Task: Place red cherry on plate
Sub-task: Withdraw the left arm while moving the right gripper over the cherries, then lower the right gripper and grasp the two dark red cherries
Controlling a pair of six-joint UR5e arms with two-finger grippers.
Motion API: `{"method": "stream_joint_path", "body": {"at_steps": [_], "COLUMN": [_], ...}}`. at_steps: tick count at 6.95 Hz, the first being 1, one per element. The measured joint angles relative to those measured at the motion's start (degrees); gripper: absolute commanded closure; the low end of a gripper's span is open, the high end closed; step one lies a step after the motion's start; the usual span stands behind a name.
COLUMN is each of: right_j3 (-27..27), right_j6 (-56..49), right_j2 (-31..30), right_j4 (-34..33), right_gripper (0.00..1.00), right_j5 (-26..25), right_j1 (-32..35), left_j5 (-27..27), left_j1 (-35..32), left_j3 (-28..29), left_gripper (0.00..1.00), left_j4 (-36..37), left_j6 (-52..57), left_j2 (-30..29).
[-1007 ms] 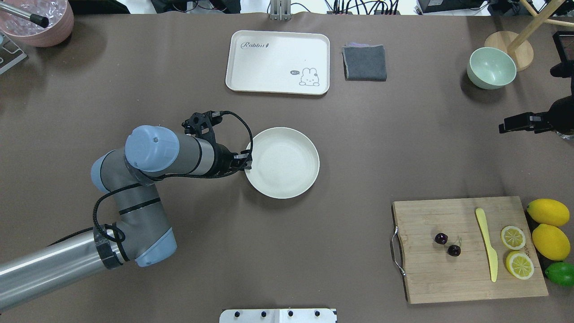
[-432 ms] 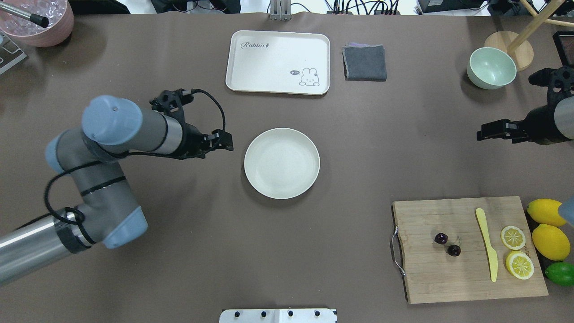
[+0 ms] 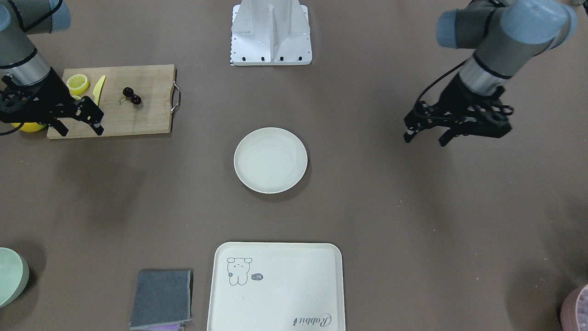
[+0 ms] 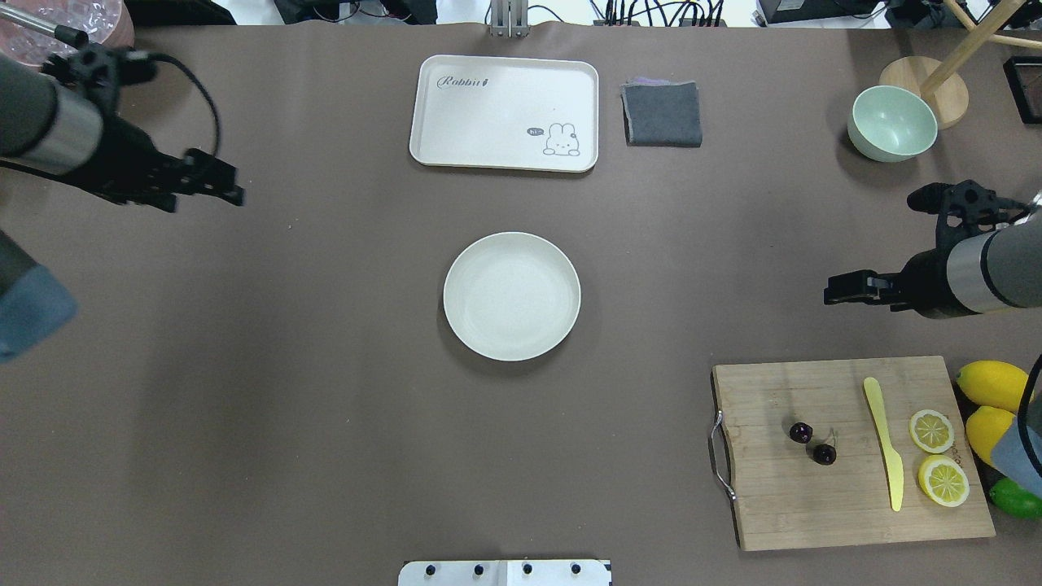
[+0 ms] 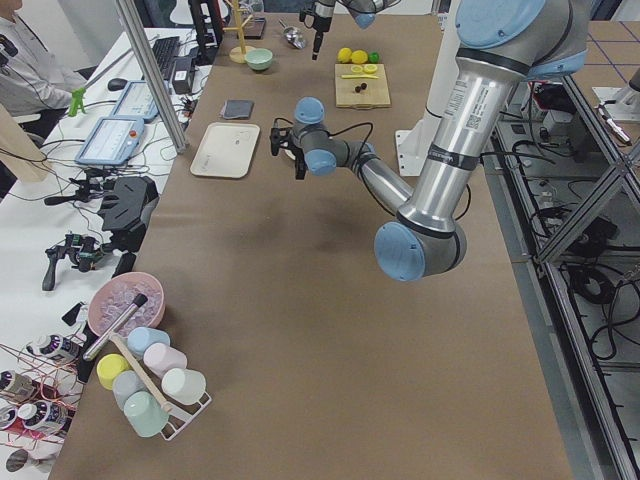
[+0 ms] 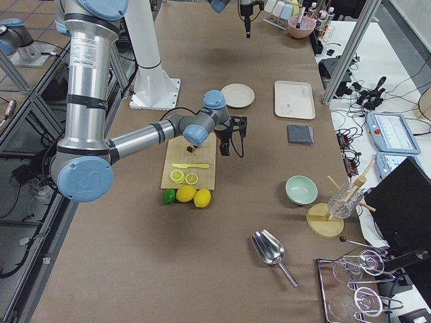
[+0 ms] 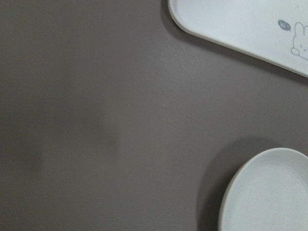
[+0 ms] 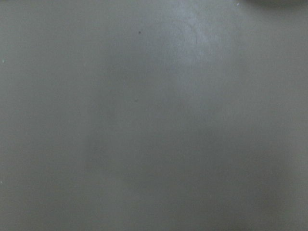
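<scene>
- Front-facing view: the red cherry (image 3: 132,95), two tiny glossy near-black balls on a thin stem, lies on the wooden cutting board (image 3: 151,117), well apart from the plate (image 3: 270,160). The plate is round, smooth and cream, with a raised rim, and sits bare at mid-table. The right gripper (image 3: 80,131) hangs by the board's lemon end with its fingers spread. The left gripper (image 3: 425,138) is also spread and holds nothing.
- Overhead view: the cherries sit between the board's metal handle and a flat yellow knife (image 4: 883,443).
- Left side view: the cherries are too small to make out.
- Right side view: the near arm's wrist hides most of the cherry.
- Left wrist view: matte brown table cover (image 7: 96,120), the plate's curved edge, and a corner of the tray (image 7: 240,19).
- Right wrist view: only a blurred grey surface.
</scene>
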Motion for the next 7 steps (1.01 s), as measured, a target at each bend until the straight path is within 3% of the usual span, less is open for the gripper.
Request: {"method": "stream_joint_path", "body": {"at_steps": [2,4,6,7], "right_j3": [3.4,4.4,4.7,5.0], "right_j6": [1.5,1.7,1.5,0.3], "right_j2": [-4.0,-4.8,-3.8,-3.5], "right_j4": [-0.1,-0.9,-3.2,-4.3], "right_gripper": [0.00,0.00,0.15,0.16], "right_j5": [-2.2,-5.6,-9.3,-12.2], "right_j1": [-5.3,-12.3,-19.0,-22.4], "left_j5": [-7.0,-8.4,-8.0,-8.1], "left_j1": [-16.3,-28.8,-33.4,-34.0], "left_j3": [2.4,8.3,12.3,12.7], "left_gripper": [0.02,0.02,0.02,0.02], "left_j4": [5.9,17.0,20.6,20.8], "left_j6": [28.9,56.9,66.9,67.9], "left_j2": [6.8,8.6,10.0,10.3]}}
